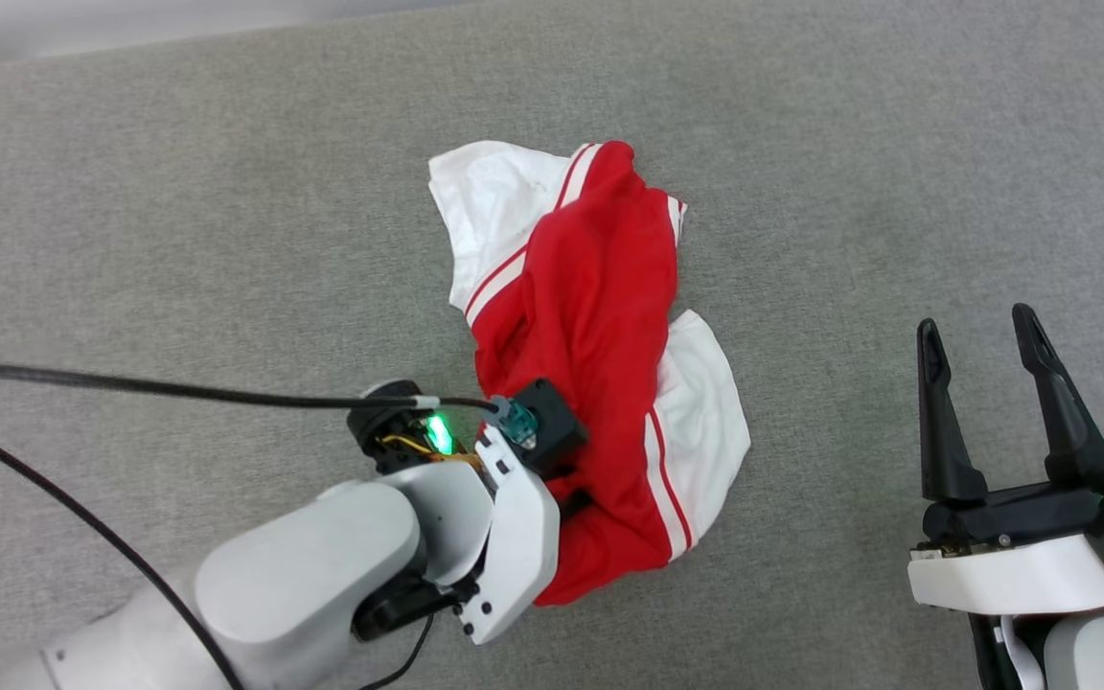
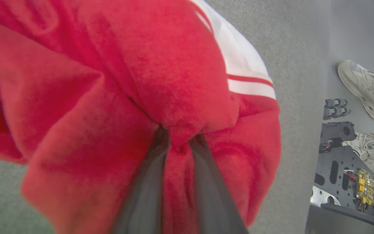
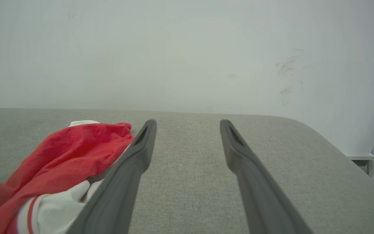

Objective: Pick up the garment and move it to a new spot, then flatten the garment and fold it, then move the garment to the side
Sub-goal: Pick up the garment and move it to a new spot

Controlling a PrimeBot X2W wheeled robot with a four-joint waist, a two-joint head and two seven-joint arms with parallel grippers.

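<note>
Head view first: the crumpled red jersey shirt with white striped sleeves (image 1: 590,316) lies mid-bench on the grey woven-cloth bench (image 1: 178,211). Its long axis runs from the far side towards the robot, leaning a little right. The left pincer (image 1: 560,460) sits on the shirt's near end, its fingers buried in red cloth beneath the wrist camera. The right pincer (image 1: 978,331) is well apart to the right, dark fingers spread wide and holding nothing. So the left arm is the nearer one, and the rest of the shirt stretches away from it.

Left wrist view: the two dark fingers (image 2: 148,182) are drawn close together, pinching a gathered ridge of soft, fuzzy red fabric (image 2: 125,81). A white sleeve with red stripe trim curves off to the upper right (pale trainers (image 2: 365,87) stand on the floor beyond the bench edge).

Right wrist view: the spread fingers frame bare grey weave, and the bunched shirt (image 3: 70,149) lies to their left, one smooth tapered finger passing in front of its white sleeve.

My read is that this is the let-go. A pinch at one end means thin cloth would trail and hang long if it rose, so it would need a high lift.
</note>
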